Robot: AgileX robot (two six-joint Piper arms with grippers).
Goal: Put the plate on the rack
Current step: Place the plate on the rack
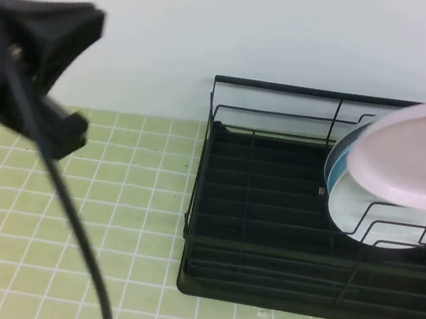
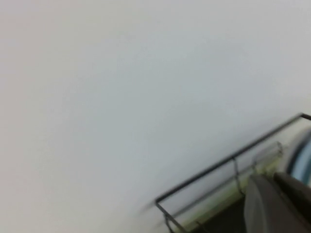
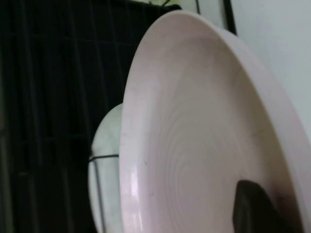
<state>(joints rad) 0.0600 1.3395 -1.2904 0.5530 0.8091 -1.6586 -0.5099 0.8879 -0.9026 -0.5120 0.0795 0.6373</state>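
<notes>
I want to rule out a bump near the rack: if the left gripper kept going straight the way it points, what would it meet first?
Probably the white wall, which fills the left wrist view ahead of the shut left gripper. The rack has only its top rail at the view's edge. Depth is uncertain.

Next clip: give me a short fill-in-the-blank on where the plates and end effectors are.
1. The right end effector is shut on the pale ___ plate.
2. That plate hangs above the black wire ___.
3. Already standing in the rack are a light blue plate and a ___ plate.
4. The left end effector, raised at far left, holds ___.

Missing: pink; rack; white; nothing
</notes>
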